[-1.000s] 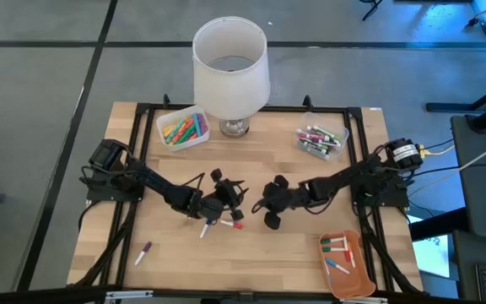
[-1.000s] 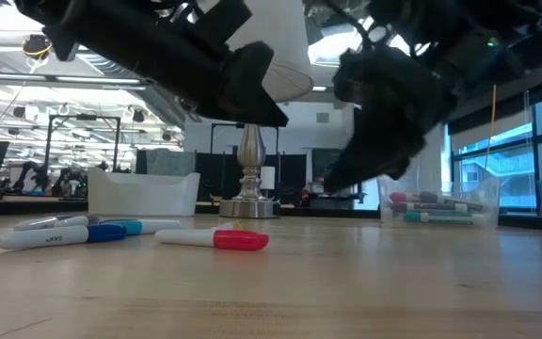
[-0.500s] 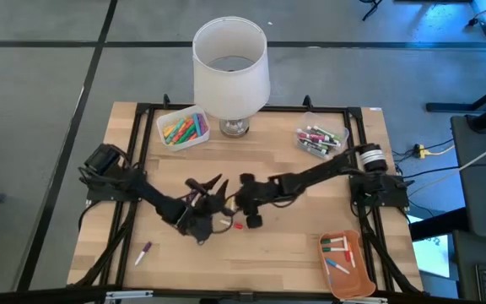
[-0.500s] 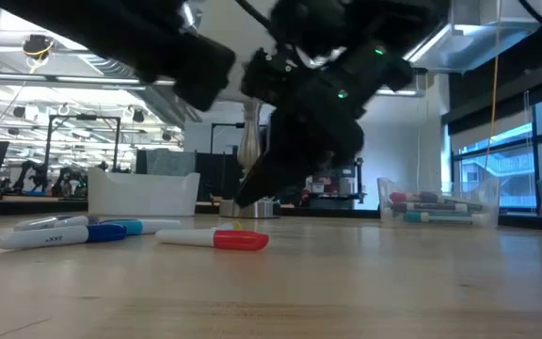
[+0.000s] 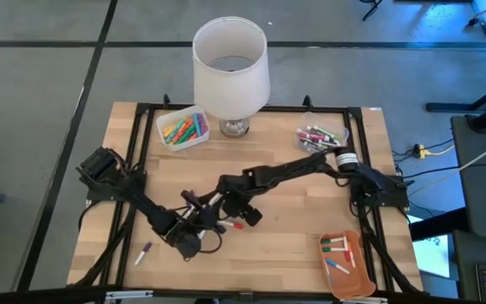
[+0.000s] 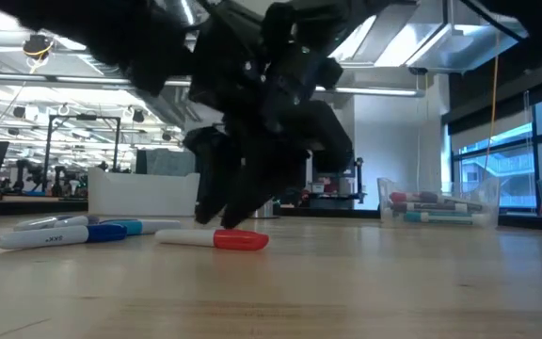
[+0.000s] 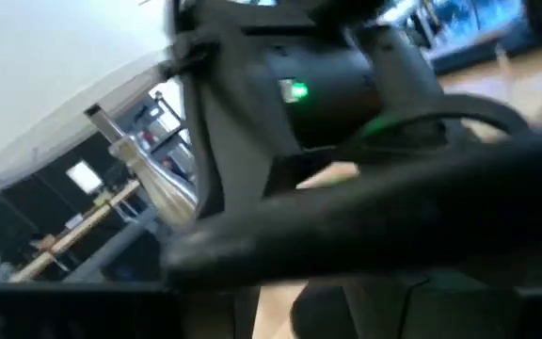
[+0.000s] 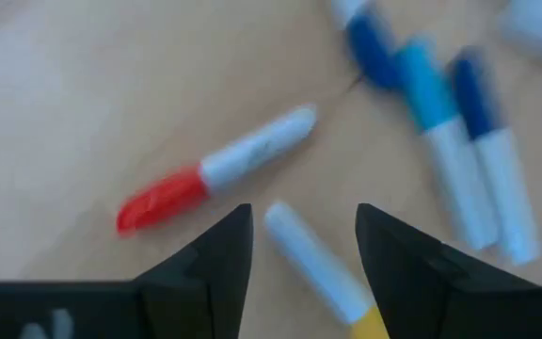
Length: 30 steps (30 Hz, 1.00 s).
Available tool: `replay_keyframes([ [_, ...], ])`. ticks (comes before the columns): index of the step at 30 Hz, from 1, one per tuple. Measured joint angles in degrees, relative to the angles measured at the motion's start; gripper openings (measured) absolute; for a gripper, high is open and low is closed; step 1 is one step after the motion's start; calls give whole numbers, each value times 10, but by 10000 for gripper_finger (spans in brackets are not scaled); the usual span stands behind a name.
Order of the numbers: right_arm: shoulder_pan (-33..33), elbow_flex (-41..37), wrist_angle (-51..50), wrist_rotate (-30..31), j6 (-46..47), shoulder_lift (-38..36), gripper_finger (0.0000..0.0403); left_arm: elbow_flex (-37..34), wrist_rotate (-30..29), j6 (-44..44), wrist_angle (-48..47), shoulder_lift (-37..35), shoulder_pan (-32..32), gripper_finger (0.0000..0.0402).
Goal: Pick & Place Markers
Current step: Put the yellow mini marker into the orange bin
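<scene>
Several markers lie loose in the middle of the wooden table: a white one with a red cap (image 8: 210,179) (image 6: 216,239) (image 5: 236,225), a white one with a yellow end (image 8: 313,268), and blue-capped ones (image 8: 440,122) (image 6: 73,232). My right gripper (image 8: 304,215) (image 5: 229,211) is open and points down just above them. Its fingers stand on either side of the yellow-ended marker without touching it. My left gripper (image 5: 188,242) is close by, toward the near left of the markers. Its wrist view is filled by the right arm.
A lamp with a white shade (image 5: 230,67) stands at the far edge. Beside it are a clear bin of coloured markers (image 5: 182,128) and another clear bin of markers (image 5: 319,139). An orange tray (image 5: 354,274) holding markers sits near right. A purple marker (image 5: 143,252) lies near left.
My right gripper has gone toward the table's left and come down over the loose markers, until its fingers stand just above the table. My left gripper has drawn back toward the table's near left. The markers have stayed where they were.
</scene>
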Motion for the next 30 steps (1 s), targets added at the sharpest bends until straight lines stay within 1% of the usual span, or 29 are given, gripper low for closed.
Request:
replay_keyframes([
  [2, -4, 23, -36, 12, -16, 17, 188, -2, -5, 15, -8, 2, -7, 125],
  [3, -5, 29, -53, 28, -22, 21, 188, -2, -4, 19, -6, 2, -9, 125],
  [6, -8, 32, -76, 76, -27, 28, 186, -2, 2, 21, -21, 2, -14, 125],
  [8, -12, 32, -92, 87, -17, 28, 175, -1, -2, 22, -25, 1, -16, 125],
  [11, -13, 32, -108, 86, 4, 29, 135, 1, -1, 23, -33, -1, -16, 125],
  [16, -15, 32, -133, 65, 35, 29, 32, 1, -1, 25, -41, -1, -15, 125],
  [20, -15, 31, -177, 67, 95, 30, 30, 1, -1, 25, -42, -1, -15, 125],
  [24, -12, 30, -199, 84, 146, 28, 36, 1, 4, 25, -32, -1, -15, 125],
  [28, 2, 27, -199, 67, 155, 11, 32, 1, 37, 24, 38, -1, 1, 125],
  [30, 11, 24, -188, 74, 159, -1, 32, 1, 51, 18, 70, -2, 16, 125],
])
